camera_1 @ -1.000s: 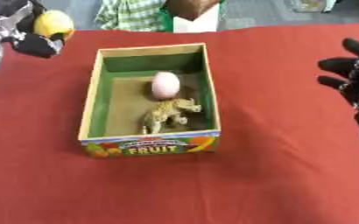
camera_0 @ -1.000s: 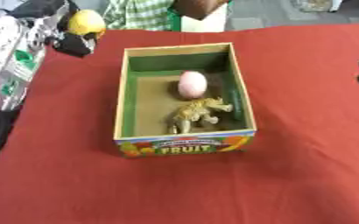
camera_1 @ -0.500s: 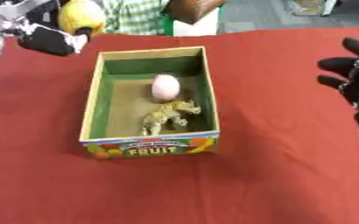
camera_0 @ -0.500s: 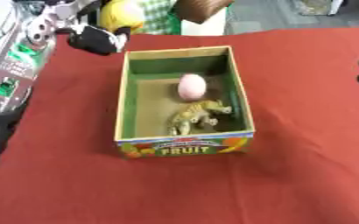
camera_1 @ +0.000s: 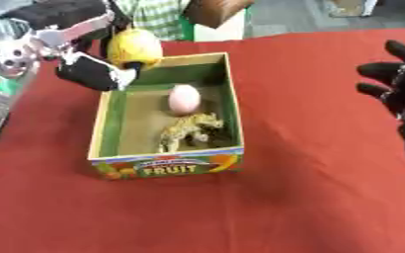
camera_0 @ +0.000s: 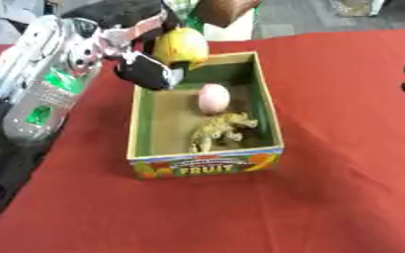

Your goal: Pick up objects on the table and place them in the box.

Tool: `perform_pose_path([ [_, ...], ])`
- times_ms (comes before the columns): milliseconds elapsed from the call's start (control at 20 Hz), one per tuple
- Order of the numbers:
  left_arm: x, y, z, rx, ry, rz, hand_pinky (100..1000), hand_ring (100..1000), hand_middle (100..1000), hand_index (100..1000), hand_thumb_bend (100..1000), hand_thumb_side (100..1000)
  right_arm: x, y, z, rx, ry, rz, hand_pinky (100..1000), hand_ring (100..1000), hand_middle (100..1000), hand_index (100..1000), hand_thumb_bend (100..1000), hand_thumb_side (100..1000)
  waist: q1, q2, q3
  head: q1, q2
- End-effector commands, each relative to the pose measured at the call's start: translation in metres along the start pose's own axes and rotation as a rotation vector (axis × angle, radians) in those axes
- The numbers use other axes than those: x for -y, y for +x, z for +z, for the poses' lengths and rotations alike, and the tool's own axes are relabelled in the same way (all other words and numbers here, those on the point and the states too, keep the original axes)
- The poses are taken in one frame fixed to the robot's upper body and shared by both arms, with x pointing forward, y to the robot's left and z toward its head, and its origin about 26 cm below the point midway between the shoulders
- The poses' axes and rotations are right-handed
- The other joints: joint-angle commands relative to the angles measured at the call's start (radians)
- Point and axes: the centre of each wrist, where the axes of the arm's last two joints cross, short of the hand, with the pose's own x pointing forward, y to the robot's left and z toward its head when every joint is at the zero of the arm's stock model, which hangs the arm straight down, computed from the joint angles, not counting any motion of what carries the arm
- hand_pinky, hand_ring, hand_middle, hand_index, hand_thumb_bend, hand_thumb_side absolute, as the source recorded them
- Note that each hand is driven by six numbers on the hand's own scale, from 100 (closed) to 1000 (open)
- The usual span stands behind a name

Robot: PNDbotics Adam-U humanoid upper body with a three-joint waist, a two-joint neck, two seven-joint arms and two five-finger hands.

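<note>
1. Clearance matters first: carry the round yellow fruit (camera_0: 180,45) fully past the far wall of the open green-lined cardboard box (camera_0: 140,124) before you let go.
2. Your left hand (camera_0: 145,69) is curled round the fruit, apparently thumb beneath, holding it above the far left corner.
3. Aim for bare floor beside the pink egg (camera_0: 213,97) and the tan animal figure (camera_0: 220,129).
4. Your right hand (camera_1: 399,89) stays spread, holding nothing, at the right edge.
</note>
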Motion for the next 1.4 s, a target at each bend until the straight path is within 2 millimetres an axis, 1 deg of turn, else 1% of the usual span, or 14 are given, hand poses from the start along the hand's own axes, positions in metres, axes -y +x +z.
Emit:
perform_pose_path([
  [50,-0.003,0.008,-0.006,-0.002,-0.057,-0.046,272,479,453,435,100,243,0.003,0.007,-0.004,0.022,0.014,0.017,852,883,727,966,100,1000,-0.001,-0.023,-0.001,0.000,0.002],
  [400,0.016,0.009,-0.030,-0.019,-0.158,-0.076,271,483,444,438,100,271,0.003,0.007,-0.004,0.019,0.016,0.018,852,883,727,967,100,1000,0.002,-0.023,-0.002,-0.001,0.003],
  [600,0.025,0.009,-0.039,-0.030,-0.189,-0.110,293,505,468,497,100,286,0.003,0.007,-0.003,0.019,0.016,0.019,852,883,727,966,100,1000,0.001,-0.023,-0.004,-0.001,0.007],
  [650,0.028,0.009,-0.041,-0.031,-0.198,-0.118,299,510,474,518,100,315,0.003,0.007,-0.003,0.020,0.016,0.019,852,883,727,966,100,1000,0.000,-0.023,-0.004,-0.002,0.008],
  [700,0.030,0.008,-0.043,-0.031,-0.207,-0.125,314,527,493,561,100,421,0.003,0.007,-0.004,0.020,0.016,0.019,852,883,727,966,100,1000,0.000,-0.023,-0.004,-0.004,0.011],
  [850,0.037,0.005,-0.047,-0.037,-0.228,-0.149,341,562,534,633,100,576,0.003,0.007,-0.004,0.022,0.015,0.018,852,883,727,966,100,1000,-0.001,-0.023,-0.005,-0.007,0.019],
  [900,0.038,0.004,-0.048,-0.039,-0.231,-0.159,373,608,591,710,100,710,0.003,0.007,-0.004,0.022,0.014,0.018,852,883,727,966,100,1000,-0.001,-0.024,-0.005,-0.006,0.021],
  [950,0.040,0.003,-0.049,-0.044,-0.235,-0.174,385,624,612,734,100,747,0.003,0.007,-0.004,0.021,0.014,0.017,852,883,727,966,100,1000,-0.001,-0.024,-0.005,-0.005,0.023],
  [1000,0.041,0.002,-0.050,-0.049,-0.237,-0.191,426,691,694,824,229,834,0.003,0.007,-0.003,0.021,0.014,0.017,852,883,727,966,100,1000,-0.001,-0.024,-0.005,-0.004,0.024],
  [1050,0.042,0.001,-0.050,-0.054,-0.239,-0.208,437,707,712,844,288,840,0.003,0.007,-0.003,0.021,0.013,0.017,852,883,727,966,100,1000,-0.001,-0.025,-0.005,-0.002,0.025],
  [1100,0.043,0.000,-0.051,-0.059,-0.237,-0.226,494,767,783,914,458,878,0.003,0.007,-0.003,0.021,0.012,0.016,852,883,727,966,100,1000,-0.002,-0.025,-0.005,-0.001,0.025],
  [1200,0.043,-0.002,-0.051,-0.067,-0.231,-0.262,604,847,860,995,619,906,0.003,0.007,-0.003,0.020,0.011,0.015,852,882,727,966,100,1000,-0.002,-0.026,-0.005,0.001,0.025],
  [1300,0.044,-0.005,-0.052,-0.075,-0.234,-0.281,645,885,907,1000,777,972,0.003,0.007,-0.003,0.020,0.010,0.014,852,882,727,966,100,1000,-0.003,-0.028,-0.005,0.001,0.024],
  [1400,0.043,-0.008,-0.052,-0.085,-0.232,-0.280,684,913,934,1000,818,1000,0.003,0.007,-0.003,0.019,0.008,0.013,852,882,727,966,100,1000,-0.003,-0.030,-0.005,0.001,0.023],
])
